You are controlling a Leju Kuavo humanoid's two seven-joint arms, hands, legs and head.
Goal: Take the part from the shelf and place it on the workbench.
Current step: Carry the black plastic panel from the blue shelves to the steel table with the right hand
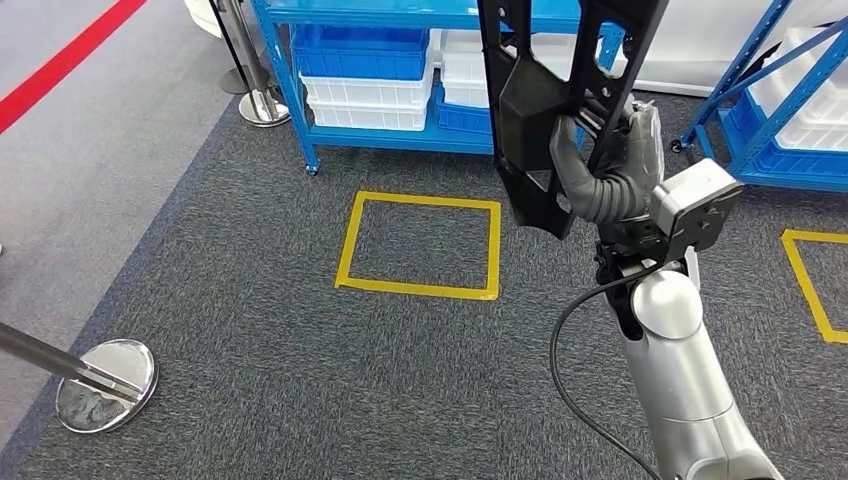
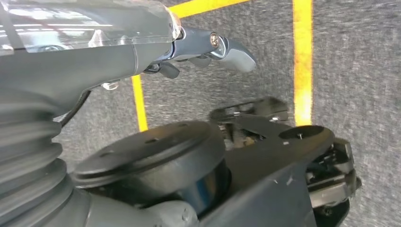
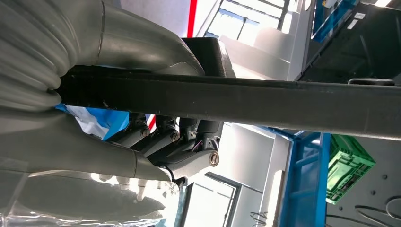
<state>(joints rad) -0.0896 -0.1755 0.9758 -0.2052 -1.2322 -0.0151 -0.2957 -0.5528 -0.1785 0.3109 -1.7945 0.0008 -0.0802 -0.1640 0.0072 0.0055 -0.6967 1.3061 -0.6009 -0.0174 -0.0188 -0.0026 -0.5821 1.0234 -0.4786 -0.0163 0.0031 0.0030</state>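
Note:
The part [image 1: 540, 100] is a long black plastic frame with cut-outs, held upright above the grey carpet, in front of the blue shelf [image 1: 380, 135]. My right hand [image 1: 600, 180] grips it near its lower end, with the arm raised from the lower right. In the right wrist view the part [image 3: 265, 101] runs across as a dark bar, and my right hand [image 3: 156, 137] wraps around it with thumb and fingers [image 3: 189, 142]. My left hand [image 2: 208, 45] hangs over the carpet with its fingers stretched out and nothing in it.
Blue [image 1: 365, 52] and white [image 1: 365, 100] bins fill the shelf. A second blue rack [image 1: 790, 110] stands at the right. Yellow tape squares [image 1: 420, 245] [image 1: 810, 285] mark the carpet. Stanchion bases [image 1: 105, 385] [image 1: 262, 105] stand at the left, by a red floor line [image 1: 60, 65].

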